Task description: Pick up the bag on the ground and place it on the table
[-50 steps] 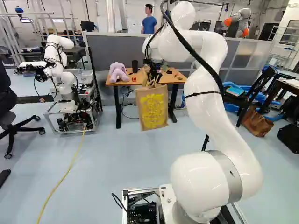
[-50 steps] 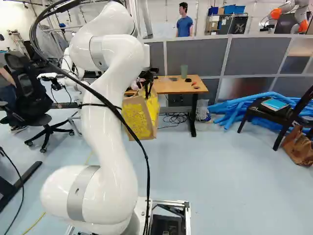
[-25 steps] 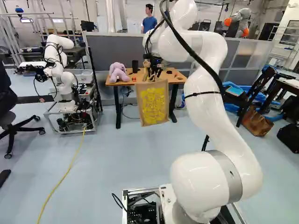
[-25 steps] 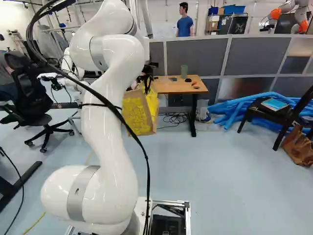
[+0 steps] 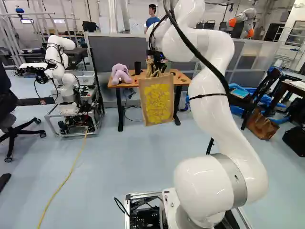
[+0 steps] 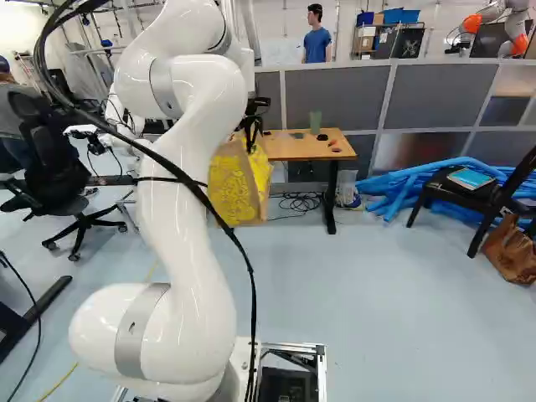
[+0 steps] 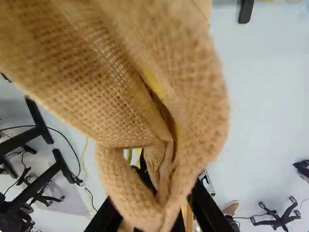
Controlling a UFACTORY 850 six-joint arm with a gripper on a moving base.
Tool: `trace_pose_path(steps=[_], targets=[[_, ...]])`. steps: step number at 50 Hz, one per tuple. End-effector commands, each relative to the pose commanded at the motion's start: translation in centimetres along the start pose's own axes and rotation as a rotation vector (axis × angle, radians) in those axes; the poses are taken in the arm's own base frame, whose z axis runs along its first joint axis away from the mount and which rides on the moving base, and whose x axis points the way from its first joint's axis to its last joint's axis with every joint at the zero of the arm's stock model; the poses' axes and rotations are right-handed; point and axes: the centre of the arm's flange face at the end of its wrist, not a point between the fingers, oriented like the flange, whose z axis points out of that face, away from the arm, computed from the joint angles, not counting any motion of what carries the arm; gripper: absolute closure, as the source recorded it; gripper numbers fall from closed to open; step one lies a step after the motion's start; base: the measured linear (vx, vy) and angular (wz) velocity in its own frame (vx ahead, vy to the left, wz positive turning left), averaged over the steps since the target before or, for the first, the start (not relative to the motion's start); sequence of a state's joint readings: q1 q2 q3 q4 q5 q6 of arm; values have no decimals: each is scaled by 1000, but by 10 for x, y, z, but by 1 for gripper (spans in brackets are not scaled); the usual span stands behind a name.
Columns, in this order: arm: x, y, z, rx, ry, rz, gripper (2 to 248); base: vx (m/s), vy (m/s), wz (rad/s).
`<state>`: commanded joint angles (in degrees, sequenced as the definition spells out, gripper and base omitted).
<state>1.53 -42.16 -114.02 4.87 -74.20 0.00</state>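
Table (image 6: 293,149) ahead, bag (image 5: 157,102) hanging just this side of it, top pinched between the gripper's (image 7: 157,212) fingers. Carry step, I reckon. Next: bag bottom above tabletop, then over it.

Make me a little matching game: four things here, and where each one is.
1. yellow-printed bag
2. plush toy
3. blue tubes
4. teal book

A. on the seat of the dark chair
B. on the floor by the grey partition
C. hanging from the gripper
D. on the table

Pairs: 1-C, 2-D, 3-B, 4-A
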Motion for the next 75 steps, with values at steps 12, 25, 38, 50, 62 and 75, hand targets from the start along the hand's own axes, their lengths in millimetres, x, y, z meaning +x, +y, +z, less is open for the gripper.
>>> trace_pose_path(steps=[12, 25, 38, 50, 62, 75], targets=[[-9, -1, -19, 1, -15, -2, 228, 0, 0, 0], [-20, -3, -40, 1, -30, -5, 228, 0, 0, 0], [-31, -4, -62, 2, -44, -8, 228, 0, 0, 0], [-42, -6, -82, 2, -55, -11, 228, 0, 0, 0], [-53, -7, -102, 2, -65, -14, 228, 0, 0, 0], [-65, -8, -123, 2, -74, -17, 228, 0, 0, 0]])
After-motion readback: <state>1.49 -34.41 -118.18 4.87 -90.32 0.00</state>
